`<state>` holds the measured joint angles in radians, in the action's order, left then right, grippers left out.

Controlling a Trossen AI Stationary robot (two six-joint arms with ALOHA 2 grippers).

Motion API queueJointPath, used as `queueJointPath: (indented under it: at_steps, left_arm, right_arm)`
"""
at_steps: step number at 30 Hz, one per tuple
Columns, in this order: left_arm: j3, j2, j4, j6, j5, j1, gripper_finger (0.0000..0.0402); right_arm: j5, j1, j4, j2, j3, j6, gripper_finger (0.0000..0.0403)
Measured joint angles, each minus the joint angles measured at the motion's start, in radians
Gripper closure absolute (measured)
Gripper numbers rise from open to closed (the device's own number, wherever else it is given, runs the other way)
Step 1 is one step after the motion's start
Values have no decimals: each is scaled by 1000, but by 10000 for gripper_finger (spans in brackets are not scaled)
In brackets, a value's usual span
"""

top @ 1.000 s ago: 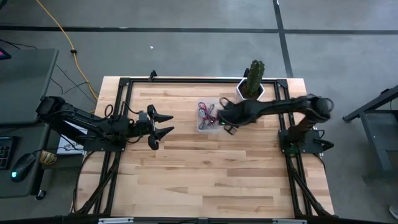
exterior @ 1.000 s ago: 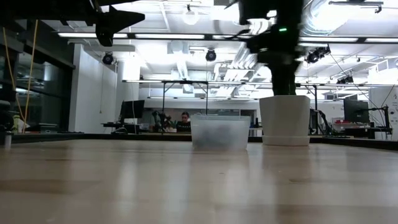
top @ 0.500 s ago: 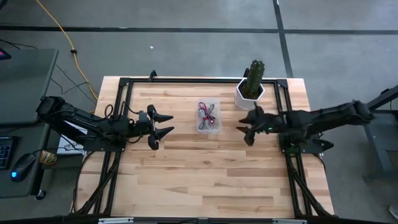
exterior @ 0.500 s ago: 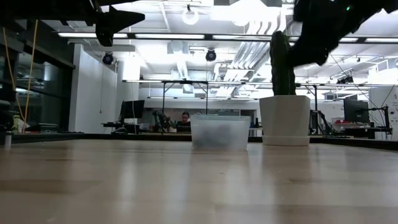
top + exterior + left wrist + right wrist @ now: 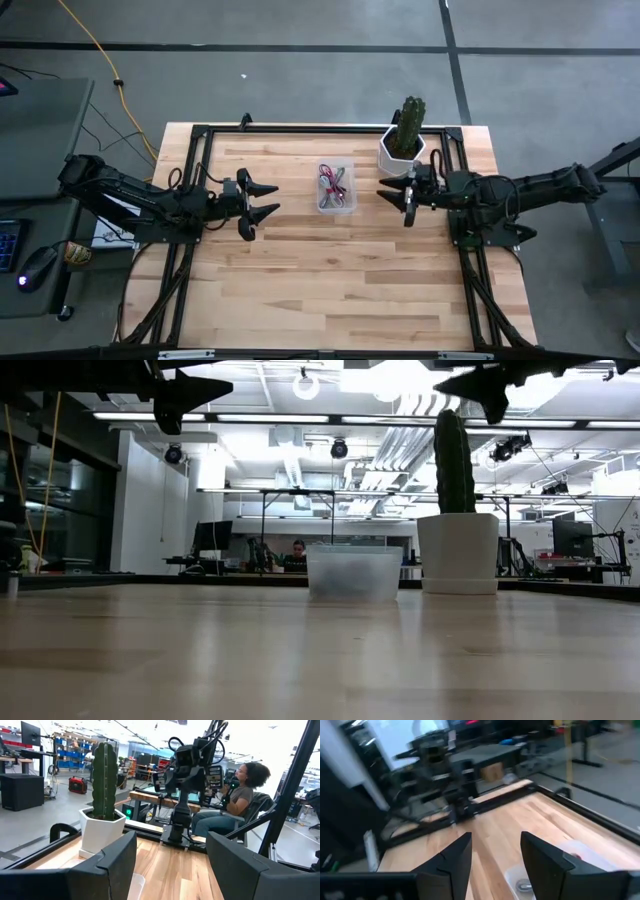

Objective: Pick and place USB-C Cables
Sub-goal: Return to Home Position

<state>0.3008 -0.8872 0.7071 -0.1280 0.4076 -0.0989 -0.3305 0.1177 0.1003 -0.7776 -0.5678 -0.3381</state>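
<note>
The USB-C cables (image 5: 333, 185) lie bundled in a small clear tub (image 5: 349, 206) at the table's middle far part; dark red, grey and black strands show from above. The right wrist view shows the tub (image 5: 570, 867) with a red spot and a grey bit inside. My left gripper (image 5: 264, 199) hovers open to the tub's left, high above the table (image 5: 200, 390). My right gripper (image 5: 394, 203) hovers open to the tub's right, just in front of the cactus pot, and also high (image 5: 470, 382). Both sets of fingers show spread in the wrist views (image 5: 171, 840) (image 5: 495, 840).
A cactus in a white pot (image 5: 403, 143) stands at the far right, close behind my right gripper. A black frame (image 5: 300, 128) runs along the table's edges. A seated person (image 5: 235, 795) is beyond the table's right side. Bare wood (image 5: 330, 290) fills the near half.
My right gripper has pulled back from over the tub's right side toward the table's right edge, the arm folding in and the gripper levelling out. The cables stay in the tub. My left arm has kept still.
</note>
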Motion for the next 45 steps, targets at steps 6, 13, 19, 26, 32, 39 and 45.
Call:
queueJointPath:
  at_steps: [6, 13, 19, 26, 32, 39, 45]
  left_arm:
    - [0, 0, 0, 0, 0, 0, 181]
    - [0, 0, 0, 0, 0, 0, 181]
    - [0, 0, 0, 0, 0, 0, 181]
    - [0, 0, 0, 0, 0, 0, 181]
    - [0, 0, 0, 8, 7, 0, 181]
    - [0, 0, -8, 8, 7, 0, 181]
    - [0, 0, -8, 17, 7, 0, 181]
  right_arm:
    - [140, 0, -37, 23, -27, 108, 242]
    - [147, 1, -155, 66, -27, 103, 261]
    - [143, 0, -168, 67, 14, 198, 343]
    - [199, -65, -53, 136, 148, 249, 389]
    - [322, -151, 54, 233, 284, 225, 400]
    - [334, -164, 93, 393, 435, 207, 402]
    - [337, -164, 118, 545, 535, 205, 402]
